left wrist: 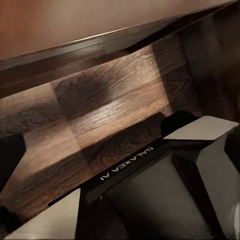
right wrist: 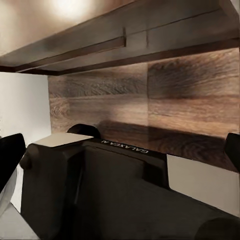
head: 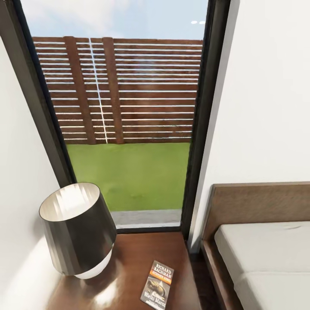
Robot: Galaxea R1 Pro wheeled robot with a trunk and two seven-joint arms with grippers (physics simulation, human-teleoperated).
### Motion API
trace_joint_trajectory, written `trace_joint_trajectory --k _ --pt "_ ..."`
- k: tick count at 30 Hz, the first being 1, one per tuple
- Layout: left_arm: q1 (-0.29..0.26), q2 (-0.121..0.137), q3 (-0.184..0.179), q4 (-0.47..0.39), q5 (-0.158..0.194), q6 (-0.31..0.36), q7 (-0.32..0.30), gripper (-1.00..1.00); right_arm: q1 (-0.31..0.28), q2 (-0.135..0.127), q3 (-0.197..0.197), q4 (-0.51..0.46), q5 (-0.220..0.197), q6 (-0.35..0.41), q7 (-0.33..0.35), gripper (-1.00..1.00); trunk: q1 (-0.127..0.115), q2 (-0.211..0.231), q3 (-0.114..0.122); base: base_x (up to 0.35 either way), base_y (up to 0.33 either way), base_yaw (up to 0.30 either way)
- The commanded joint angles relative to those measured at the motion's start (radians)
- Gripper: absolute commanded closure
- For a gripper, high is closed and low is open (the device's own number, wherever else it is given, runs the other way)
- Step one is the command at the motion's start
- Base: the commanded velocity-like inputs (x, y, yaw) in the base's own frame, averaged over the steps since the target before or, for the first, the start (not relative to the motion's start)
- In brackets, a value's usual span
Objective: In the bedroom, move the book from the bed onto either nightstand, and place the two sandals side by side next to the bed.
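The book lies flat on the glossy reddish-brown nightstand, cover up. Its long axis runs from the window toward the near edge, tilted slightly, with the author's-name end nearer the window. A dark conical lamp stands beside it. The bed is apart, across a gap. I cannot tell how either arm's fingers stand.

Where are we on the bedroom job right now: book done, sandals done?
The book part looks done: it lies flat on the nightstand top, beside the lamp, left of the bed. Nothing seems in hand; in the wrist views I cannot tell whether either pincer is open or shut. Still left: setting the two sandals side by side next to the bed.
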Motion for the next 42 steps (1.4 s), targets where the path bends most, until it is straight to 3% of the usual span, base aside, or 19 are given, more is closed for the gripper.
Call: trace_joint_trajectory --k 1,9,10,13,14,16,22,36,42 --pt "0.002 0.004 0.007 0.002 -0.01 -0.007 0.003 -1.0 -0.001 0.0 -0.001 0.008 -0.003 -0.004 0.004 -1.0 -0.004 0.007 0.002 0.0 0.0 0.0" --pt "0.016 0.062 0.007 0.04 -0.01 -0.005 0.095 -1.0 -0.001 0.001 -0.001 0.045 -0.006 -0.004 -0.01 -1.0 -0.035 0.063 0.027 0.0 0.0 0.0" --pt "0.019 0.066 0.007 0.042 -0.01 -0.005 0.109 -1.0 -0.001 0.001 -0.001 0.047 -0.007 -0.004 -0.039 -1.0 -0.039 0.07 0.031 0.0 0.0 0.0" --pt "0.038 0.076 0.006 0.045 -0.01 -0.004 0.179 -1.0 -0.001 0.006 -0.002 0.049 -0.012 -0.004 -0.213 -1.0 -0.05 0.091 0.04 0.0 0.0 0.0" --pt "0.053 0.078 0.006 0.045 -0.01 -0.004 0.243 -1.0 -0.001 0.028 -0.002 0.05 -0.014 -0.004 -0.313 -1.0 -0.05 0.091 0.04 0.0 0.0 0.0" --pt "0.058 0.079 0.006 0.045 -0.01 -0.005 0.276 -1.0 -0.001 0.041 -0.002 0.049 -0.015 -0.004 -0.345 -1.0 -0.05 0.091 0.04 0.0 0.0 0.0" --pt "0.061 0.077 0.009 0.045 -0.005 -0.006 0.31 -1.0 -0.001 0.048 -0.001 0.048 -0.011 -0.004 -0.365 -1.0 -0.05 0.091 0.04 0.0 0.0 0.0" --pt "0.062 0.076 0.01 0.045 -0.007 -0.007 0.314 -1.0 -0.001 0.049 -0.002 0.047 -0.009 -0.003 -0.367 -1.0 -0.05 0.091 0.04 0.0 0.0 0.0" --pt "0.062 0.06 0.01 0.046 -0.005 -0.007 0.314 -1.0 -0.001 0.049 -0.002 0.047 -0.007 -0.003 -0.367 -1.0 -0.05 0.091 0.04 0.0 0.0 0.0"
